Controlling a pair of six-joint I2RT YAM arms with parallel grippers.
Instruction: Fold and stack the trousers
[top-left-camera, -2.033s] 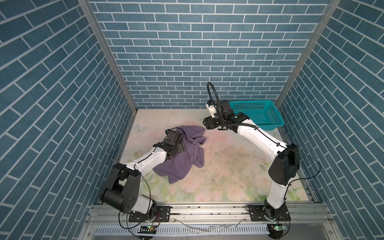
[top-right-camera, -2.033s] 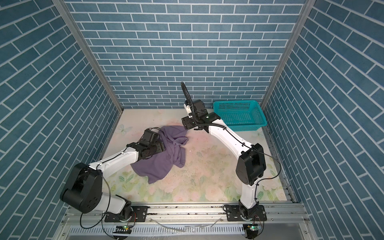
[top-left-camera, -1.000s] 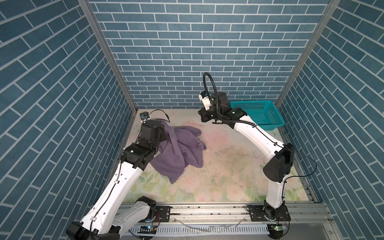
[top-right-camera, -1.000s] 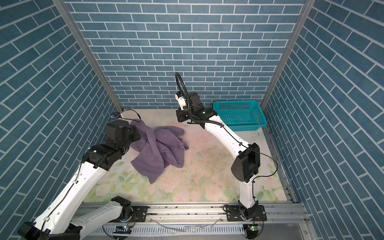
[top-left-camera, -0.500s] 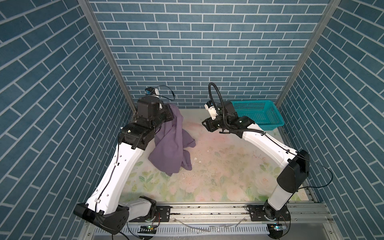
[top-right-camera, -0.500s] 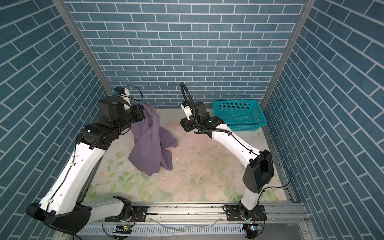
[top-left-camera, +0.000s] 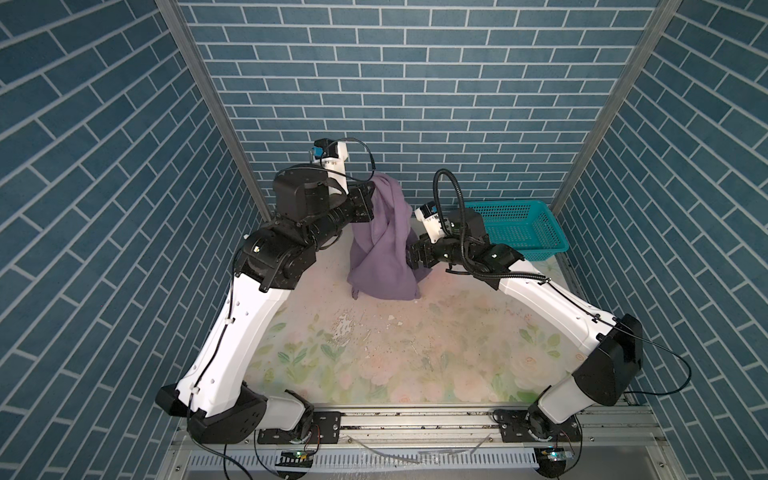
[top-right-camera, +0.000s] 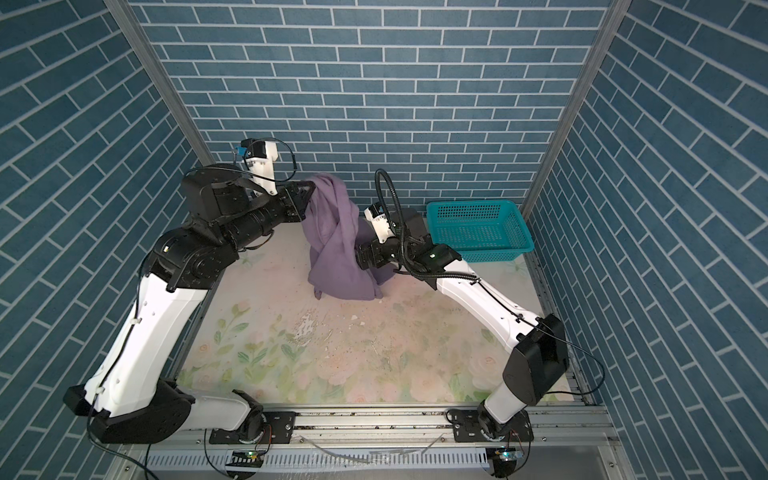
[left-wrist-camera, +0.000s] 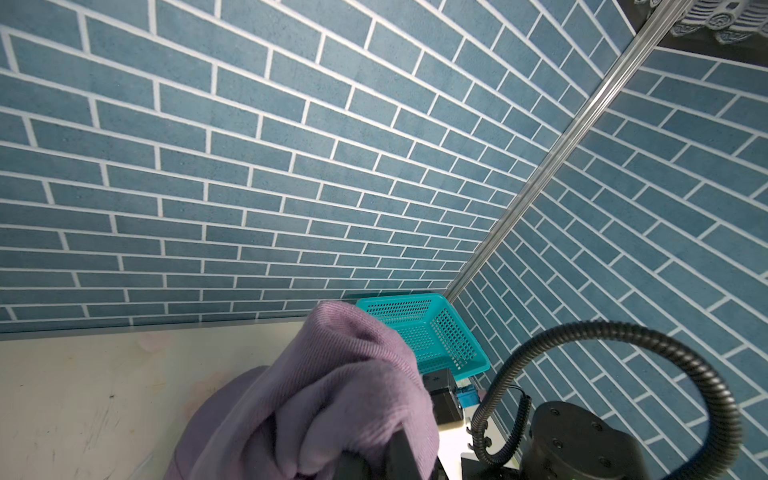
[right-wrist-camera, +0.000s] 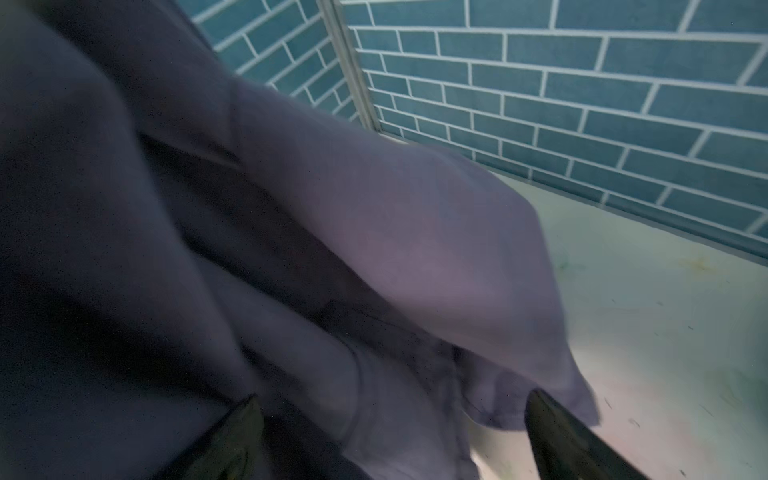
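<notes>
Near the back wall (top-left-camera: 415, 104), left fingers (left-wrist-camera: 400, 455) pinch the dusty-purple trousers (top-left-camera: 382, 245) aloft, the lower end reaching the worktop (top-left-camera: 374, 353). The right fingers (right-wrist-camera: 561, 440) stand spread against the hanging cloth. Likely step: shaking it out; next, the right must close on a free edge.

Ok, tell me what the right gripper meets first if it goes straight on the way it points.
The trousers, hanging from the left gripper: the right gripper faces the fabric at close range, jaws open. Whether it touches the cloth yet, I cannot tell.
</notes>
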